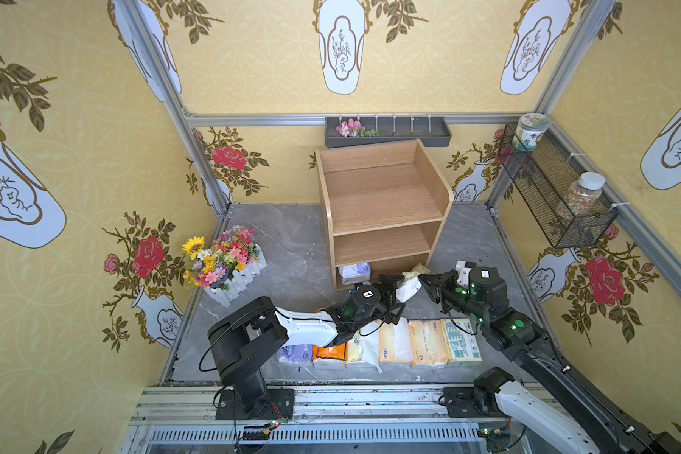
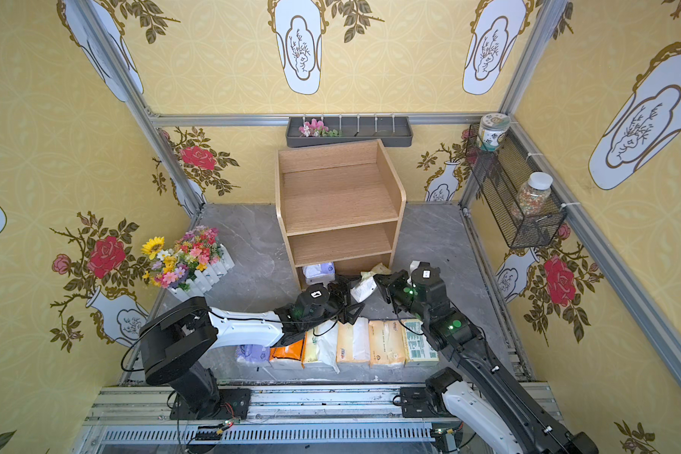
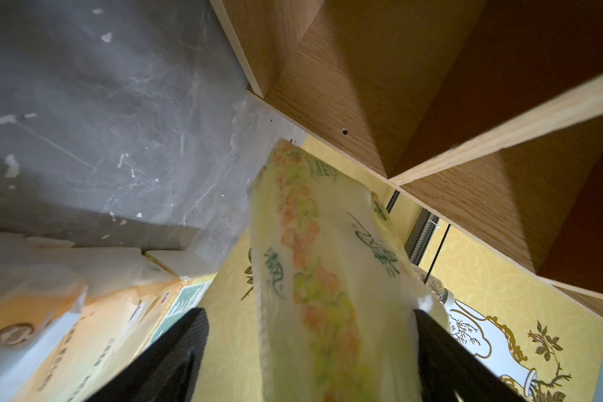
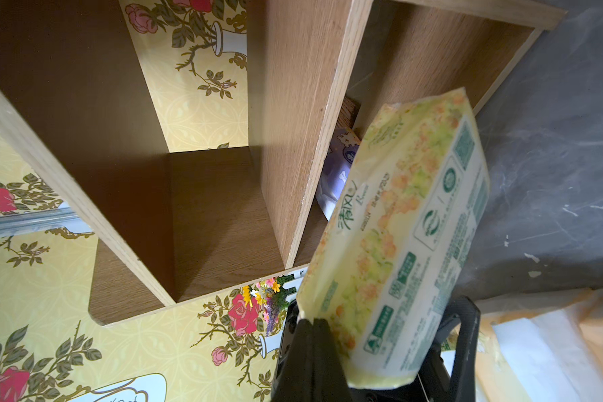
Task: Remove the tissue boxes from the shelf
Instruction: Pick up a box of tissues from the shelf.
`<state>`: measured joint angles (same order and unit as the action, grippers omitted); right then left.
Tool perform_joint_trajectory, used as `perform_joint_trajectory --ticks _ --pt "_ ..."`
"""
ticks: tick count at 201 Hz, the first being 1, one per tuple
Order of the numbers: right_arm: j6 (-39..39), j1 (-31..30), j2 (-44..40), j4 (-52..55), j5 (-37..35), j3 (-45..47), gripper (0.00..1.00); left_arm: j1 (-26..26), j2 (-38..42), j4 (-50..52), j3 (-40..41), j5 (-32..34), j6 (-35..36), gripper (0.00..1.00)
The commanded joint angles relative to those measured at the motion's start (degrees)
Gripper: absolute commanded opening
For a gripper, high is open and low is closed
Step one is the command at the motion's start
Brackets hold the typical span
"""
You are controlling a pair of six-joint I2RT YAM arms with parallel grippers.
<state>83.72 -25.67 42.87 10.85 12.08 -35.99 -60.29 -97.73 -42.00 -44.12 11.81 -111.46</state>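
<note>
We count most of the job as done. The top and middle tiers of the shelf [image 1: 382, 188] are bare, and a row of six packs [image 1: 394, 342] lies side by side along the near edge of the desk [image 1: 291, 251]. It runs from a lavender one at the left to the white one with green print at the right.

Two packs remain. A lavender pack [image 1: 354, 273] sits at the left end of the bottom tier. The floral pack [image 1: 409, 285] hangs tilted just outside the shelf's lower right corner, between the two arms and clear of the desk.

In the left wrist view the left gripper [image 3: 308, 313] stands wide apart around that pack, with wallpaper showing between one finger and the wrapper. The right gripper [image 4: 312, 322] is pressed together on the pack's end flap, so we judge that it alone carries the pack.

- The left arm [image 1: 311, 326] crosses the left end of the row, so those packs show only in part.
- The middle board overhangs the bottom tier and its depth lies in shadow, so we cannot rule out something further back.
- The right wrist view shows only a sliver of the lavender pack.
- How much wrapper the right gripper has pinched is hard to make out.
</note>
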Motion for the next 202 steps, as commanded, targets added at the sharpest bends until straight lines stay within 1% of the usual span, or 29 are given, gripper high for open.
perform_joint_trajectory --ticks 1,21,44,72,111,134,141,147,151,159,165,172,176,185,197,199,202 --pt "0.45 -0.50 -1.39 1.01 0.84 -0.45 0.00 0.03 -0.57 -4.91 0.00 1.29 -15.09 0.94" --pt "0.88 -1.12 -2.96 2.06 1.02 0.56 0.00 0.13 -0.36 -5.57 -0.09 1.96 -15.54 0.94" --pt "1.32 -1.87 -4.58 3.22 1.24 1.90 0.00 0.10 -0.15 -5.98 -0.09 2.56 -15.83 0.87" --pt "1.24 -2.50 -6.37 5.27 1.14 2.65 0.00 0.16 0.12 -6.44 0.08 3.04 -15.63 0.68" --pt "0.16 -2.59 -8.14 9.08 1.11 2.68 0.00 0.10 1.61 -6.00 1.13 4.38 -13.27 0.44" --pt "-2.40 -2.54 -7.46 12.55 1.71 1.48 0.00 0.20 3.56 -4.36 1.23 5.09 -10.08 0.29" --pt "-4.28 -2.54 -6.71 13.83 2.25 0.52 0.00 0.25 4.42 -3.85 1.44 5.52 -9.07 0.27" --pt "-5.67 -2.54 -5.85 16.00 2.34 -0.88 0.08 0.18 5.38 -2.92 1.57 5.92 -8.05 0.26" --pt "-6.74 -2.54 -5.34 17.51 2.40 -1.97 0.16 0.25 6.09 -2.01 1.66 6.21 -7.46 0.26" --pt "-8.94 -2.55 -4.35 20.17 2.35 -4.03 0.35 0.22 7.72 0.08 1.71 6.89 -5.86 0.24" --pt "-10.41 -2.54 -3.71 22.22 2.13 -5.55 0.53 0.35 8.70 1.53 1.75 7.23 -4.83 0.23" --pt "-12.03 -2.54 -3.26 24.31 1.80 -7.30 0.68 0.35 10.05 3.08 1.97 7.68 -3.33 0.23" --pt "-12.88 -2.55 -3.09 25.45 1.61 -8.11 0.75 0.33 10.84 3.85 2.08 7.82 -2.47 0.23" --pt "-14.58 -2.54 -2.65 27.53 1.08 -10.03 0.87 0.43 12.39 5.05 2.64 8.01 -0.63 0.22" --pt "-17.03 -2.45 -2.12 30.04 0.34 -12.12 0.99 0.66 14.16 5.52 3.67 7.45 2.40 0.22" --pt "-17.44 -2.45 -1.97 30.40 0.32 -12.45 1.00 0.74 14.39 5.52 3.86 7.31 2.85 0.22" --pt "-17.99 -2.45 -1.76 30.88 0.36 -12.85 0.98 0.83 14.80 5.59 4.14 6.86 4.08 0.22"
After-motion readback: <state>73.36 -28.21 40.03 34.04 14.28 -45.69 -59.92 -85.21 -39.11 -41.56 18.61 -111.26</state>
